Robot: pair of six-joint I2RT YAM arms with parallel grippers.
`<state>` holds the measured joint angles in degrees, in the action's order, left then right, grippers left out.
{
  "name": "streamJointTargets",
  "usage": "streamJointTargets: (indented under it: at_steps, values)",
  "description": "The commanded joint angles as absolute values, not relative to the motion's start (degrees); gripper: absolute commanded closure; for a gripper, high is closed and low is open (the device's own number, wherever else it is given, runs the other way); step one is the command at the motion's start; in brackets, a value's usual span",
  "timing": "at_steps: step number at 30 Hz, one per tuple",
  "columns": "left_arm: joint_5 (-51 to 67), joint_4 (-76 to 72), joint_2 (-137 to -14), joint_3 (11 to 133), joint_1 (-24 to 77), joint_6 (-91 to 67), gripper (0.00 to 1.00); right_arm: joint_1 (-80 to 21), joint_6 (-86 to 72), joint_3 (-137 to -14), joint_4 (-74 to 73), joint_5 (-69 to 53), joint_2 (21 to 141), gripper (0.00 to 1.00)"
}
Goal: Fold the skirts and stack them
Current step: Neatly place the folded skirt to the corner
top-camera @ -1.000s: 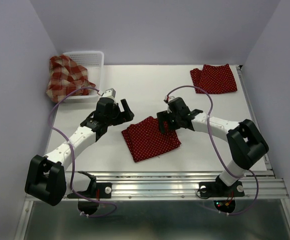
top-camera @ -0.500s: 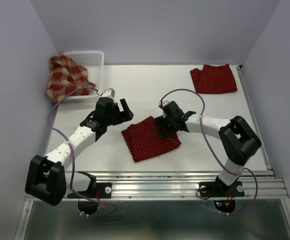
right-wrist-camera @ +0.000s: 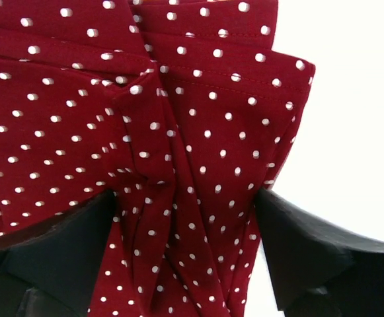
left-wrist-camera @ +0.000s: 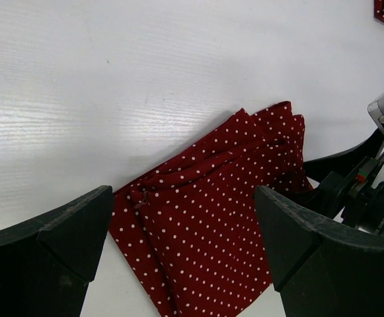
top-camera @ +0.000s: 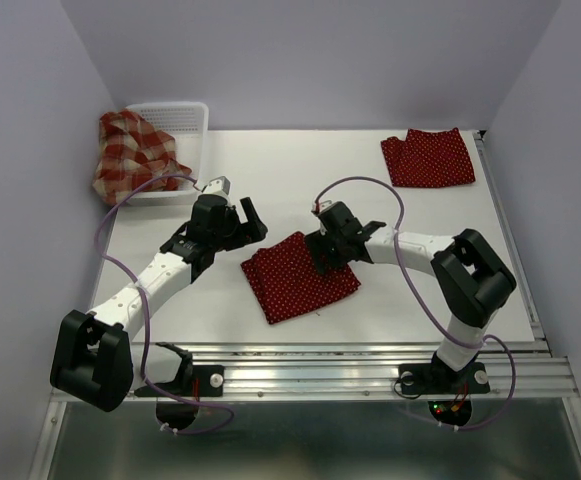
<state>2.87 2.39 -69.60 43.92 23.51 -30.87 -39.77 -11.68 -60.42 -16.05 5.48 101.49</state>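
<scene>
Right arm [top-camera: 425, 245] extends leftward, wrist low. The right fingers [right-wrist-camera: 310, 264], spread wide, straddle the far corner of the folded dotted skirt [top-camera: 295, 285], centre of the surface [top-camera: 300, 170]. The left fingers [left-wrist-camera: 46, 251], wide apart and empty, hover beside it.

Brightly, evenly lit from overhead. Sharp across the top view, with only faint, soft shadows on the table [top-camera: 300, 170]. Washed almost to pure white on bare table in the right wrist view, yet crisp on the skirt [right-wrist-camera: 198, 145]. Softly out of focus on the right fingers [right-wrist-camera: 310, 257] and left fingers [left-wrist-camera: 39, 244], dark and nearly featureless. Mild sheen over the grain in the left wrist view.
</scene>
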Motion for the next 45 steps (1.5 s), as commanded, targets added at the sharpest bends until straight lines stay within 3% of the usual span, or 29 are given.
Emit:
streamJointTargets:
  at_steps: [1,3,6,11,23,37,45]
  values:
    - [2.1,0.8,-69.3,45.2,23.1,-30.1,0.01,-40.6,-12.6,-59.8,-16.9,4.5,103.9,0.26]
    - [2.1,0.8,-69.3,45.2,23.1,-30.1,0.01,-40.6,-12.8,-59.7,-16.6,4.8,104.0,0.37]
    - [1.9,1.1,-69.3,45.4,22.9,-30.1,0.01,-40.6,-12.9,-59.7,-15.9,5.0,103.9,0.67]
    - [0.6,2.2,-68.9,45.9,23.0,-30.1,0.01,-40.6,-13.3,-60.0,-15.7,9.5,102.8,0.99]
    - [-3.9,3.4,-66.7,46.1,22.8,-30.2,0.01,-34.9,-4.7,-67.3,-15.6,27.1,99.5,0.99]
    - [-7.6,3.1,-67.1,47.7,21.4,-30.7,0.01,-23.6,10.2,-83.5,-13.0,33.7,106.3,0.99]
    - [-8.0,1.5,-69.6,48.7,21.0,-31.6,0.01,-17.8,16.8,-93.9,-12.4,31.6,112.4,1.00]
